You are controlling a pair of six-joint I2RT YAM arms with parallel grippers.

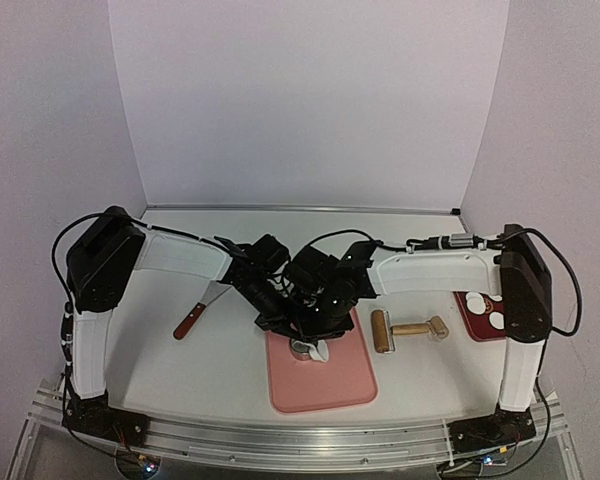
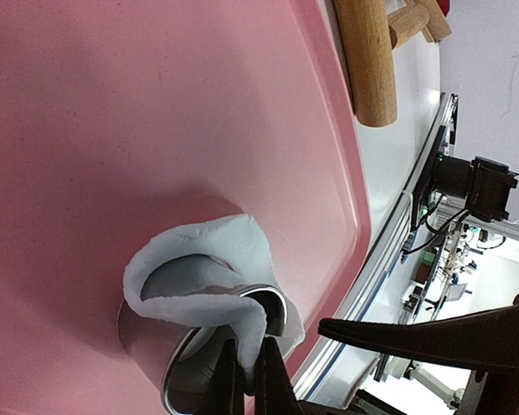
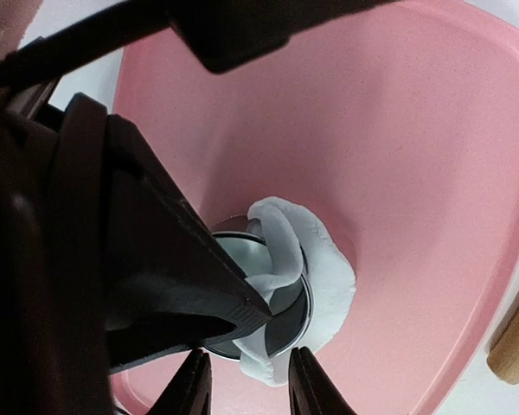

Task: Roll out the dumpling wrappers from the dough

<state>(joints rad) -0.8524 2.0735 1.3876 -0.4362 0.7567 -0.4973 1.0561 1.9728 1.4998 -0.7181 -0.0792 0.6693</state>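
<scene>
Nearest, on flat pink mat (image 1: 320,385): ragged white dough sheet (image 2: 199,259), draped over round metal ring cutter (image 3: 296,304). Pinched at its edge by left gripper (image 2: 246,380), probably for peeling free. Straddled by right gripper (image 3: 249,380), seemingly for steadying; clamped or not, cannot tell. Farther right, parked on dark red plate (image 1: 470,322): round white dumpling wrappers (image 1: 485,309).

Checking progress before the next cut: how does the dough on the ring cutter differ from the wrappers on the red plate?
The dough is a ragged, folded sheet; the wrappers are neat flat rounds. The dough drapes over the metal ring cutter on the pink mat, pinched by the left fingers; the wrappers lie untouched on the red plate at the right. Both are white.
</scene>
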